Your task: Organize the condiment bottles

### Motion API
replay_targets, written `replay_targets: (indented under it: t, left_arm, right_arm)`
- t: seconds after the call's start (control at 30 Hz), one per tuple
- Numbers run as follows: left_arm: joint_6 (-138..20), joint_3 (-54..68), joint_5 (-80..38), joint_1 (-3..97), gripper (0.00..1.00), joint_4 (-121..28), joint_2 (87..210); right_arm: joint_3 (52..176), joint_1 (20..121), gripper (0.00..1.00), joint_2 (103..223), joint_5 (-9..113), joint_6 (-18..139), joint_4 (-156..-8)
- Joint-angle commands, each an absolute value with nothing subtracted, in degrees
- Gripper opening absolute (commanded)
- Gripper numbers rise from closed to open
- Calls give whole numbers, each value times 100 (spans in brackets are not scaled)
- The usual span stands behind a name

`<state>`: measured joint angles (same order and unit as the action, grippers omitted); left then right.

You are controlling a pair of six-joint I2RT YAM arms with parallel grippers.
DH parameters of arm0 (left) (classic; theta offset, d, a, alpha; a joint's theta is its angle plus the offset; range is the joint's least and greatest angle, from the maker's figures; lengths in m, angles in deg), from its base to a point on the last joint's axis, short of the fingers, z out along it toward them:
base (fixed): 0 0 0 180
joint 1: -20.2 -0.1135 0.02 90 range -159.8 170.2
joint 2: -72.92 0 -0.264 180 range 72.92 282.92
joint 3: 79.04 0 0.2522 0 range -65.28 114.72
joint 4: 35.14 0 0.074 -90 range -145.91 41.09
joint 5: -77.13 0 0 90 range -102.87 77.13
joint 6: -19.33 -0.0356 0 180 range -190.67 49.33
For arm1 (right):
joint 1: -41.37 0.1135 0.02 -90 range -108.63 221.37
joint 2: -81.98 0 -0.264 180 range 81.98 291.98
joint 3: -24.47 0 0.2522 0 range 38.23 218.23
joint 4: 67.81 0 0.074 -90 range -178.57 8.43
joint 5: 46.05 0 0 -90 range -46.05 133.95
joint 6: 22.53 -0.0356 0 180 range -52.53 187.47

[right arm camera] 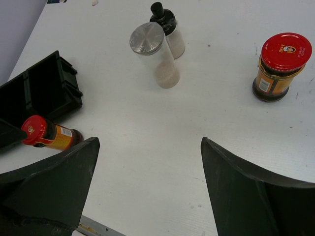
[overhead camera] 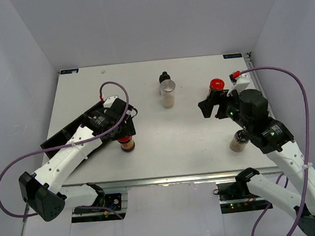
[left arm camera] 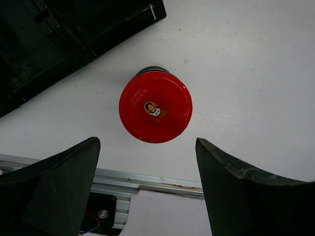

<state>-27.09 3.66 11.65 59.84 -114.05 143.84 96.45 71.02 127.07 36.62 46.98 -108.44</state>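
A small bottle with a red cap [left arm camera: 155, 105] stands upright near the table's front edge, brown contents showing under the cap [overhead camera: 127, 145]. My left gripper [overhead camera: 122, 133] hovers right above it, open; the bottle sits just beyond the fingertips [left arm camera: 147, 162], not between them. At the back middle stand a black-capped bottle [overhead camera: 165, 77] and a silver-lidded clear jar [overhead camera: 168, 94] with pale contents. A wider red-capped jar [overhead camera: 216, 84] stands at the right. My right gripper [overhead camera: 211, 106] is open and empty beside it. A pale tan jar [overhead camera: 238, 142] stands partly under the right arm.
A flat black compartmented tray [overhead camera: 60, 138] lies at the left edge, partly under the left arm; its corner shows in the left wrist view [left arm camera: 74, 34] and in the right wrist view [right arm camera: 44, 91]. The aluminium front rail [left arm camera: 147, 179] runs just below the bottle.
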Motion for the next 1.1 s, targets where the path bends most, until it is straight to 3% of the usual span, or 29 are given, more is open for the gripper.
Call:
replay_targets:
  t: [0.0,0.37,1.07]
  left_arm:
    - [-2525,268,1373,5966,90,-11309,14423]
    - [-2856,255,1201,5916,96,-10753,14755]
    - [-2716,-35,1026,5694,95,-10708,15150]
  right_arm:
    - [9602,7121,90,12554,3701,4733,-10587]
    - [9396,7125,90,12491,3757,4743,-10453]
    - [9318,7125,90,12311,3524,4967,-10544]
